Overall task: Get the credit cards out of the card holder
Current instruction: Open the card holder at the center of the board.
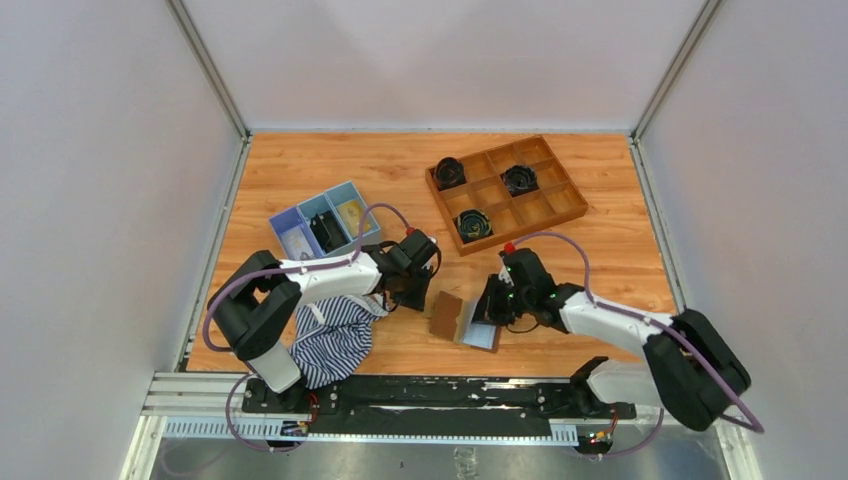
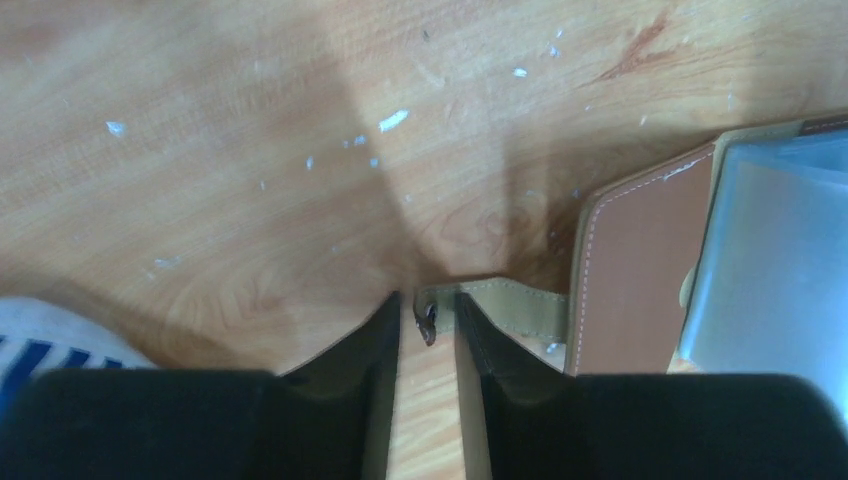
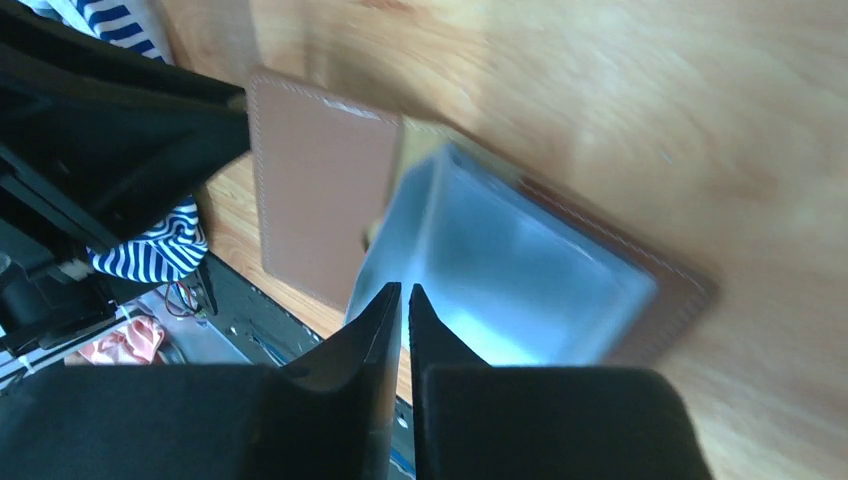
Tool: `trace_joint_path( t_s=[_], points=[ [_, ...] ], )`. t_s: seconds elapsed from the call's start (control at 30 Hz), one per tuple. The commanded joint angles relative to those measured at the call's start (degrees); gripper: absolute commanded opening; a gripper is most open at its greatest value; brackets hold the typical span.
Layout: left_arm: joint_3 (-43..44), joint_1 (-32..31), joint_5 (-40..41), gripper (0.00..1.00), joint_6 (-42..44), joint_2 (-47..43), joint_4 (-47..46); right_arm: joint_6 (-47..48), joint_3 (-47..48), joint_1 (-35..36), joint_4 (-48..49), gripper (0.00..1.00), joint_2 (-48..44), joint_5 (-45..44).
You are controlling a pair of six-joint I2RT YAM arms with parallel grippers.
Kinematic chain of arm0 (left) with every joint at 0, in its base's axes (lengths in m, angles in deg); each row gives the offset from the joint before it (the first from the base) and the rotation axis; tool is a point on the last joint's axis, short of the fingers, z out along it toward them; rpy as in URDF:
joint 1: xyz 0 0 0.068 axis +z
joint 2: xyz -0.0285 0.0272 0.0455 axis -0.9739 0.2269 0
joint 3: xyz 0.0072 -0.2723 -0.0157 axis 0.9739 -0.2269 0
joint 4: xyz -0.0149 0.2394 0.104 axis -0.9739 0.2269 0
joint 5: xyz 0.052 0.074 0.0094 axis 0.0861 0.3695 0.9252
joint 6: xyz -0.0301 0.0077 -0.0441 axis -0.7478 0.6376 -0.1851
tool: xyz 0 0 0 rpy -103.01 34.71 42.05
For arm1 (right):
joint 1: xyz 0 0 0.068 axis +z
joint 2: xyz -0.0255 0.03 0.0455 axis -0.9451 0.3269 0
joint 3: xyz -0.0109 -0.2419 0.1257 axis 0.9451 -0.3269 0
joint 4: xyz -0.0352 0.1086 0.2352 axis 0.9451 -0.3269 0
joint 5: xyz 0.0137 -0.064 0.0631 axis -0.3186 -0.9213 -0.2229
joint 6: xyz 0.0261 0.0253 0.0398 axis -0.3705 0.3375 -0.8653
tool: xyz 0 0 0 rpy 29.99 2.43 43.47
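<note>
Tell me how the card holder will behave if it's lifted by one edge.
The card holder probably flops at its fold: it lies spread open. Its glossy sleeves look slippery, so pinches may slide. Likely light, being thin.

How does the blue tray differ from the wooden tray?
The blue tray is light-blue plastic; the wooden tray is brown. The blue tray is smaller, with one row of compartments; the wooden tray has a grid. The wooden tray holds three black coils; the blue tray holds other items. Both sit askew.
</note>
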Motion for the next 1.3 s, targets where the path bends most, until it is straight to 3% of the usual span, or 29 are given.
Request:
trace_joint_path(
  t_s=[0.0,0.17,0.37,0.57,0.73,0.97,1.1,1.27],
  points=[
    [2.5,-0.1,-0.7,0.34,-0.6,-1.5,6.2,1.5,5.0,3.2,5.6,0.1,8.1,-1.0],
    [7.3,-0.1,-0.3,0.4,-0.4,-8.3,13.0,0.4,9.1,4.1,6.3,0.04,16.8,-1.5],
    [8.2,-0.1,-0.3,0.41,-3.2,-16.7,13.2,0.0,11.0,4.1,5.3,0.04,20.1,0.0],
    [1.9,-1.4,-15.1,0.4,-9.9,-19.6,-3.3,2.3,11.3,3.5,-3.3,0.09,7.7,-4.6],
    [-0.7,-4.7,-20.0,0.38,-15.5,-15.7,-14.5,1.1,5.6,-1.3,-10.1,0.11,-7.1,-8.4],
    [3.3,-8.4,-22.0,0.36,-15.1,-7.3,-16.7,-2.5,-6.2,-5.1,-12.9,0.17,-21.3,-8.5],
    [4.5,-8.7,-21.5,0.36,-13.5,-4.2,-15.8,-3.9,-8.6,-5.1,-12.8,0.18,-22.6,-7.4],
    [7.2,-8.7,-16.9,0.35,-9.2,-0.2,-7.0,-2.7,-7.7,-5.1,-11.0,0.18,-19.5,-6.2]
  ],
)
